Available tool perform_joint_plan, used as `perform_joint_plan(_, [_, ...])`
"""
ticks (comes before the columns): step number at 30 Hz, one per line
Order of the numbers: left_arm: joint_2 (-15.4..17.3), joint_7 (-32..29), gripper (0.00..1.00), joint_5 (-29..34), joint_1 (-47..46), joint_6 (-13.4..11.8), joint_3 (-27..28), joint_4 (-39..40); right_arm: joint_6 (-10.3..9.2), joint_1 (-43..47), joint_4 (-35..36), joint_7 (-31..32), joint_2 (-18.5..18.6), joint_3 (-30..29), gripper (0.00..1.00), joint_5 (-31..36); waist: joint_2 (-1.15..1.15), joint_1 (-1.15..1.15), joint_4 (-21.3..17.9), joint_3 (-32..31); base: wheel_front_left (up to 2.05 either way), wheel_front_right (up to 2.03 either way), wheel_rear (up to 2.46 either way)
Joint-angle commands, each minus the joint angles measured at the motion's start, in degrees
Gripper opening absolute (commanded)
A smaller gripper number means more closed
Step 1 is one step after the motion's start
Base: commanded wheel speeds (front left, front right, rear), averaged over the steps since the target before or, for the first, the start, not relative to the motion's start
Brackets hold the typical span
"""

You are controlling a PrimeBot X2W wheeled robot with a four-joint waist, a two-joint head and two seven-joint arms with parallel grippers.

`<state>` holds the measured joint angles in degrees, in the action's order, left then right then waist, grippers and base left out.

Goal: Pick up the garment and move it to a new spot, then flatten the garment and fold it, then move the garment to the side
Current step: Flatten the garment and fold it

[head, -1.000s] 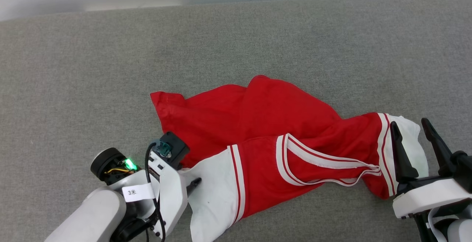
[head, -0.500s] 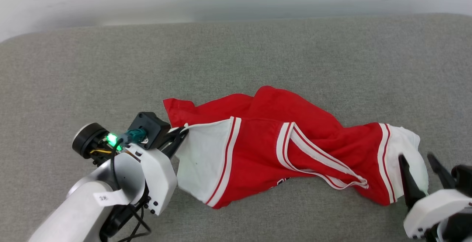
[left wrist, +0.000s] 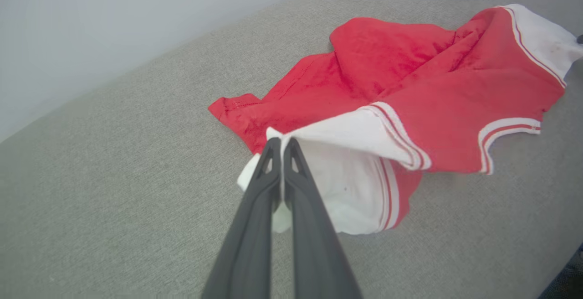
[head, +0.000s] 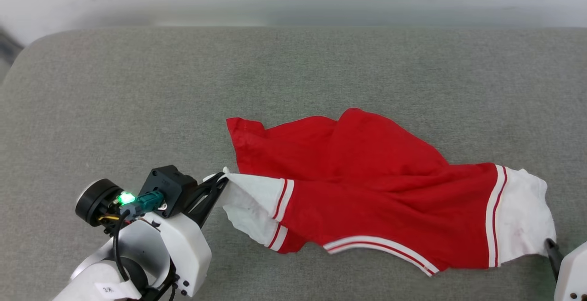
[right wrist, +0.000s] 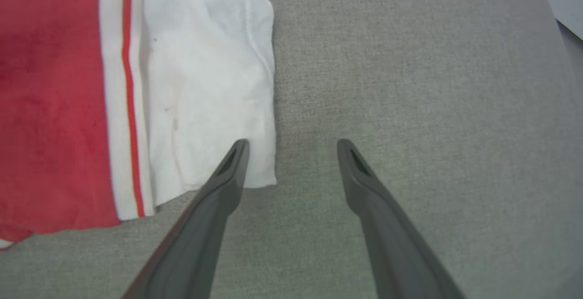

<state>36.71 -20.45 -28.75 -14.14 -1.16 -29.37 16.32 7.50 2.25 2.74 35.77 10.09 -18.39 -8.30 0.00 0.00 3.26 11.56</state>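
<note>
Garment [head: 367,186]: on padded surface [head: 137,90], centre to right, stretched left to right. Left gripper [head: 222,181]: pinching garment's left end. Right gripper [right wrist: 291,141]: near right, fingers apart, one at garment's right end.

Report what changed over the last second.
The left gripper closed on a white sleeve of the red jersey-style shirt and lifted it, stretching the shirt out. The right gripper stayed open at the other sleeve; the shirt still lies on the grey fabric surface.
</note>
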Motion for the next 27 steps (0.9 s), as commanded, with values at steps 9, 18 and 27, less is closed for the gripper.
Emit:
perform_joint_plan(9, [-0.17,1.01,0.0,0.27,0.97,-1.21,0.05,1.88,-0.02,-2.35,-1.66,7.68,2.37,1.96,1.0,0.54,0.0,0.0,2.05,1.45,0.0,0.0,0.0])
perform_joint_plan(18, [-0.89,1.55,0.0,0.02,0.54,-1.27,-0.54,3.45,-0.01,-3.33,-8.14,10.39,6.19,9.42,1.0,0.43,0.0,0.0,3.65,4.08,0.0,0.0,0.0])
perform_joint_plan(27, [-1.68,3.01,0.0,-0.69,1.29,-1.64,-0.51,2.2,0.28,-3.26,-14.38,8.8,8.26,16.38,0.0,-3.22,0.0,0.0,4.13,3.29,0.0,0.0,0.0])
